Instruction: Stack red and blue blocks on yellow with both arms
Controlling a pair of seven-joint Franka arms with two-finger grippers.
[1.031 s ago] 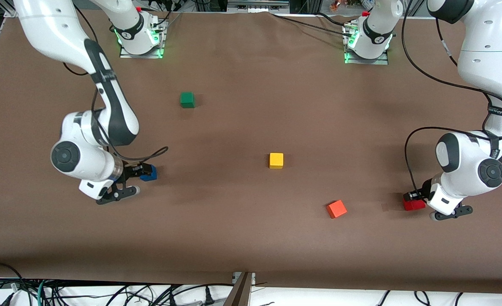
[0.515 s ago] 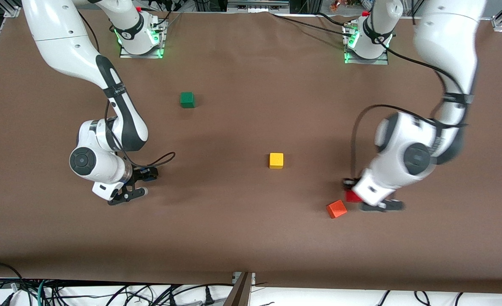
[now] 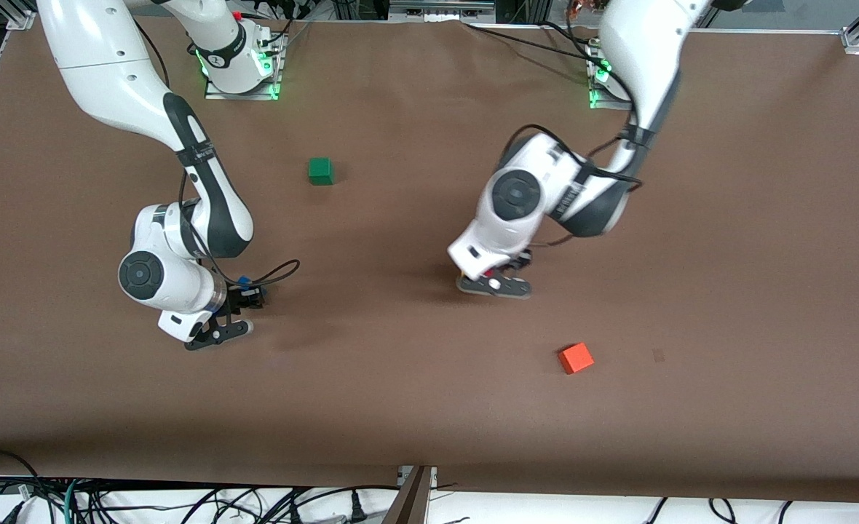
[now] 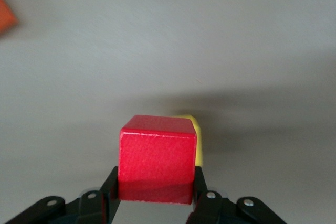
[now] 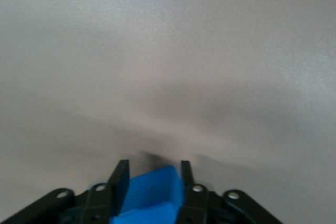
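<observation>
My left gripper (image 3: pixel 499 280) is shut on the red cube (image 4: pixel 157 158) and holds it over the yellow cube. In the left wrist view only a yellow sliver (image 4: pixel 197 142) shows past the red cube's edge. In the front view the left hand hides both cubes. My right gripper (image 3: pixel 246 298) is closing on the blue cube (image 5: pixel 152 192), which sits tilted between the fingers, a little above the table toward the right arm's end. Only a blue speck (image 3: pixel 242 279) shows in the front view.
A green cube (image 3: pixel 320 171) sits on the brown table (image 3: pixel 400 407), farther from the front camera than the right gripper. An orange cube (image 3: pixel 576 358) lies nearer the front camera than the left gripper; it also shows in the left wrist view (image 4: pixel 5 17).
The left arm has swung from its end of the table, past the orange cube, to over the yellow cube, carrying the red cube. The right arm came down and its gripper is closing on the blue cube.
</observation>
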